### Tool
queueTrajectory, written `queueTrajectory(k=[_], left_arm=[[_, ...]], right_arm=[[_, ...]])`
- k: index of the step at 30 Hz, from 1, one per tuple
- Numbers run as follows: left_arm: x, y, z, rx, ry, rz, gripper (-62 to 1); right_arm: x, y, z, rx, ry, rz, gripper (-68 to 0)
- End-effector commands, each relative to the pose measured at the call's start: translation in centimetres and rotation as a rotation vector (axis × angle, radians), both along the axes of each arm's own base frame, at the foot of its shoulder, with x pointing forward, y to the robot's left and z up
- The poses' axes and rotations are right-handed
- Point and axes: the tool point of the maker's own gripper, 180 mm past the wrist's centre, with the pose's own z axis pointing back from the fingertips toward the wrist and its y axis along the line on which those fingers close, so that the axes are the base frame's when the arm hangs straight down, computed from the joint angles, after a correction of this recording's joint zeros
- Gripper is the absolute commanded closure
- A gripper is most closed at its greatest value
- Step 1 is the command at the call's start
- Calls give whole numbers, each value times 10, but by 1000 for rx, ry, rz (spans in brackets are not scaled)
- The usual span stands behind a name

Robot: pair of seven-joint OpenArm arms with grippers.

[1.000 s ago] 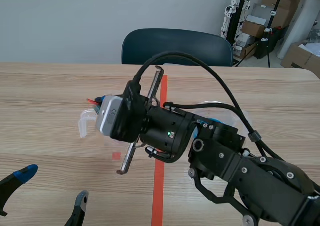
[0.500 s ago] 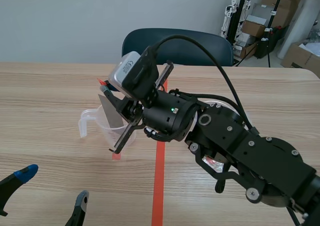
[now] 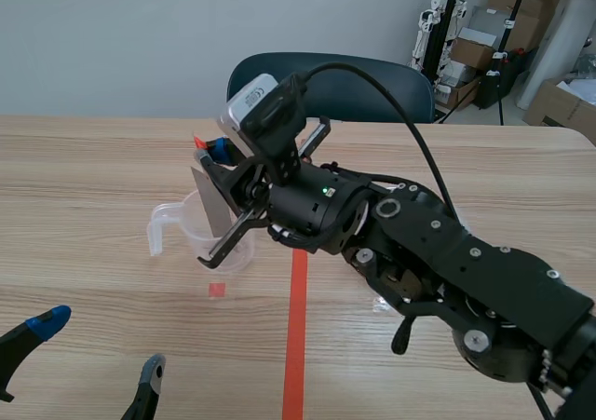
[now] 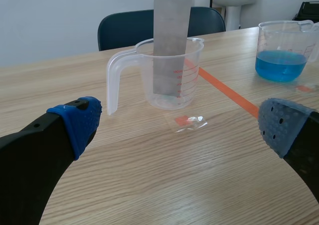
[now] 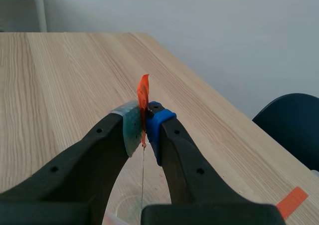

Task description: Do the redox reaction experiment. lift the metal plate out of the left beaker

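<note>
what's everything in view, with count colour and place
metal plate: 1, grey with an orange-red tag on top, upright, lower end inside the clear beaker
clear beaker: 1, clear plastic with a handle, on the table beside the tape line
second beaker: 1, clear, holding blue liquid, across the tape line
chair: 1, dark blue, behind the table
cardboard boxes: several, brown, far right background
table: 1, light wood
right gripper: 1, black, shut on the metal plate's top
left gripper: 1, black with blue pads, open, low over the near table
</note>
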Motion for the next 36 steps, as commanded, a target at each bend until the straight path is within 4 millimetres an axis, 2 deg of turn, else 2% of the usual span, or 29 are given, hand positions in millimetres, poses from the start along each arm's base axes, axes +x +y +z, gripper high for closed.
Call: queueTrajectory(k=[1, 10, 15, 30, 36], left_arm=[[3, 0, 8, -10, -32, 0, -623], [3, 0, 8, -10, -32, 0, -623], [3, 0, 8, -10, -32, 0, -623], [3, 0, 8, -10, -32, 0, -623], [3, 0, 8, -10, -32, 0, -623]], right_arm=[[7, 3, 20, 42, -19, 3, -4], [16, 1, 25, 60, 34, -19, -4], [19, 1, 35, 62, 35, -28, -4], [15, 6, 54, 49, 92, -23, -4], [17, 0, 64, 73, 123, -31, -4]])
